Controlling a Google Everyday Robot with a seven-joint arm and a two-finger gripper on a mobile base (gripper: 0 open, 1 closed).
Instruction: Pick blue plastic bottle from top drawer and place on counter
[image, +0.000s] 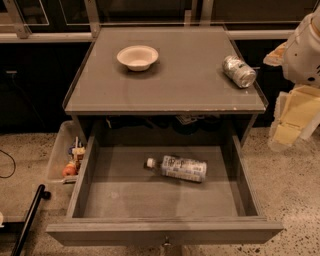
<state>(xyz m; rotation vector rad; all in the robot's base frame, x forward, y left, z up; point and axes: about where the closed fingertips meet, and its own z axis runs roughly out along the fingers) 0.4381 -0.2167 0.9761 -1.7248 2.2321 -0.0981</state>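
Blue plastic bottle (180, 168): one, lying on its side on the floor of the top drawer (125, 197). It is right of the drawer's middle and toward its back, with the white cap pointing at the drawer's left wall and touching no wall. Top drawer: one, pulled out, with a small knob (165, 244) at the centre of its front panel. Gripper (292, 117): one, pale yellowish, outside the drawer beyond its right wall and above its rim. It is well apart from the bottle, which lies lower and to its left. It is fully open. Counter (180, 90): one, directly above the drawer's back. On it is a white bowl (137, 57), one, upright, above the drawer's back left. Also on it is a silver can (239, 71), one, on its side, above the drawer's back right corner. Pale plastic bin (56, 152): one, just beside the drawer's left wall, holding small clutter.
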